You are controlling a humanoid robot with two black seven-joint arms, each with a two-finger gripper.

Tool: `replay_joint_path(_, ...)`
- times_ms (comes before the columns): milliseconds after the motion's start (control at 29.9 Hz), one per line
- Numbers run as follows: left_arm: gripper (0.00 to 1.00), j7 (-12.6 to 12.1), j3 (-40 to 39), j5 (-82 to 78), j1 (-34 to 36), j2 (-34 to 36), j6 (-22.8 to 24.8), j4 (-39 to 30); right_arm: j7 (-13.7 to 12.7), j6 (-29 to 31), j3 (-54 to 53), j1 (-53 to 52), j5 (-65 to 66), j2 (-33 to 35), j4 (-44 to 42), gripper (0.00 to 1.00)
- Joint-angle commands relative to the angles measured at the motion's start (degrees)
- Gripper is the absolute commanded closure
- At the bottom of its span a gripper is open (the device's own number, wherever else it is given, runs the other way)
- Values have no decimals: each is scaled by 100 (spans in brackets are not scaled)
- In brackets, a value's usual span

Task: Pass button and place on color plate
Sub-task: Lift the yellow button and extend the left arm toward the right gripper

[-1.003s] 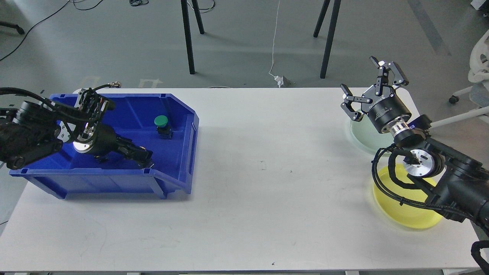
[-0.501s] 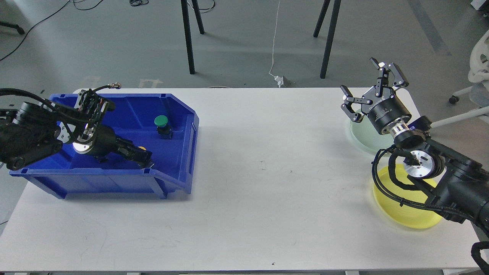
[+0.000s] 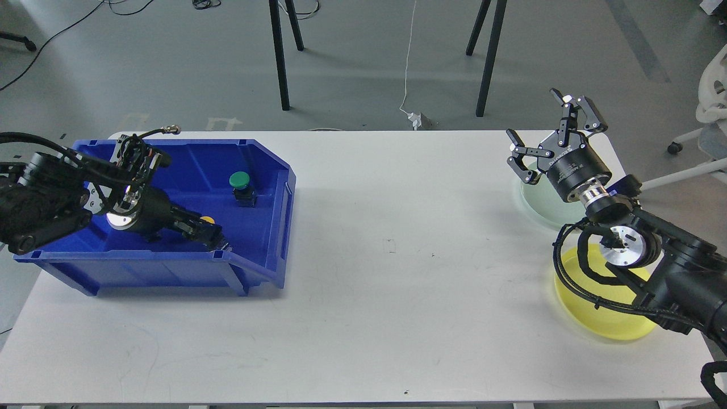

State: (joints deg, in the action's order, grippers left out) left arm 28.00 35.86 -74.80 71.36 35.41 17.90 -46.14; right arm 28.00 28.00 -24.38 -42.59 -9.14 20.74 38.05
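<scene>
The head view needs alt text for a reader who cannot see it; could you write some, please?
The left gripper reaches inside a blue bin holding a green button. The right gripper hangs open above pale green and yellow plates.

Glossy blue plastic bin (image 3: 267,170), smooth matt white table (image 3: 363,272), shiny green-capped button (image 3: 239,180), translucent glossy yellow plate (image 3: 585,318), matt black gripper (image 3: 554,133)

Green button (image 3: 239,180): round green cap on black base, upright, upper left of frame, inside blue bin (image 3: 267,227). Yellow button (image 3: 208,219): small part visible, lower in same bin, mostly hidden. Pale green plate (image 3: 539,201): right of frame, flat on table. Yellow plate (image 3: 590,318): lower right, flat, partly hidden.
</scene>
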Motion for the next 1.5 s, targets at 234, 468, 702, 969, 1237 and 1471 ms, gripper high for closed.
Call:
replay_joint_path(234, 67, 0, 0, 9, 18, 1, -155, -18, 0, 0, 3, 49, 0, 0, 0, 1)
replay_joint_path(468, 74, 0, -9, 18, 35, 19, -155, -79, 0, 0, -6, 66, 0, 0, 0, 1)
replay_joint_path(702, 89, 0, -87, 36, 106, 141, -138, -263, 0, 0, -6, 66, 0, -9, 0, 1)
replay_joint_path(969, 89, 0, -1184, 71, 633, 1151, 2, -1387, 0, 0, -435, -22, 0, -26, 0, 1)
replay_joint_path(1237, 88, 0, -2988, 1534, 598, 1742, 504, -2979, 0, 0, -841, -22, 0, 18, 71, 1)
replay_joint_path(1471, 87, 0, -3286, 3409, 142, 356, -514, -3261, 0, 0, -902, -13, 17, 623, 614, 1)
